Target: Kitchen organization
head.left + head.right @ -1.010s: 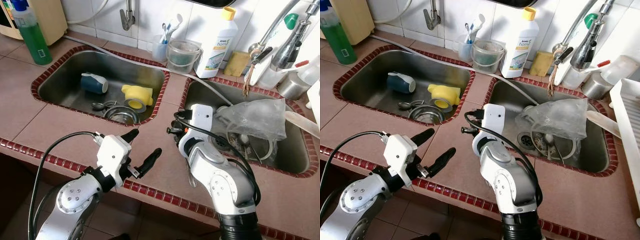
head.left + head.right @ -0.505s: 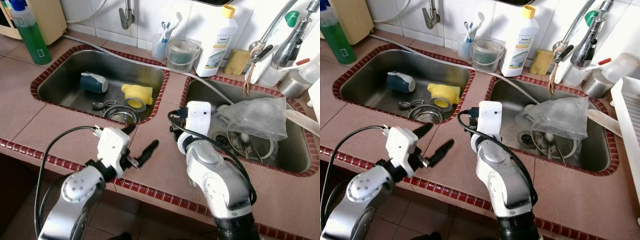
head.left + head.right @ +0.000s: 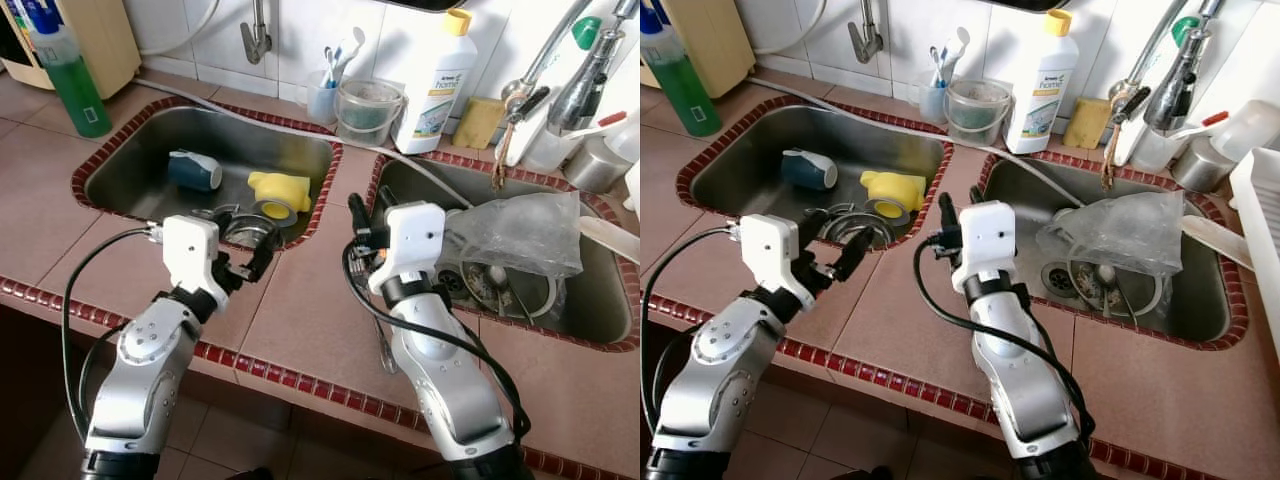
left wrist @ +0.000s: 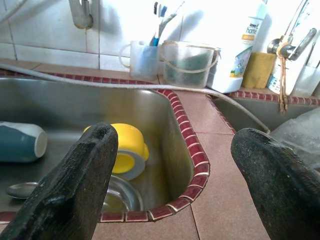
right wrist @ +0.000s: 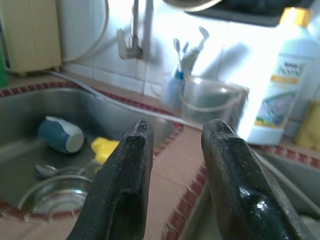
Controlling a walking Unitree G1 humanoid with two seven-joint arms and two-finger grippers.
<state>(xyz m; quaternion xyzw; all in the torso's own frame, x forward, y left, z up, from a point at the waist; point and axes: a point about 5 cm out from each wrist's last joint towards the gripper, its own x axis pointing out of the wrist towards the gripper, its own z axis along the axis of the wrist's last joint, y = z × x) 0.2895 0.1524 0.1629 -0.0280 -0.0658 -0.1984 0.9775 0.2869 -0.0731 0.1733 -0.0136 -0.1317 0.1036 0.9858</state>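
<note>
Approach step, nothing gripped. Your left hand hovers, fingers spread, at the left sink's near rim; yellow cup and blue cup lie just beyond it. Right hand slightly parted, over the counter. Next, likely reach down into the basin.

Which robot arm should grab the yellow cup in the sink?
Probably the left. The left gripper hangs open at the left sink's near rim, facing the yellow cup. The right gripper sits over the counter strip between the sinks, farther off.

Yellow cup and blue mug lie in left sink
</note>
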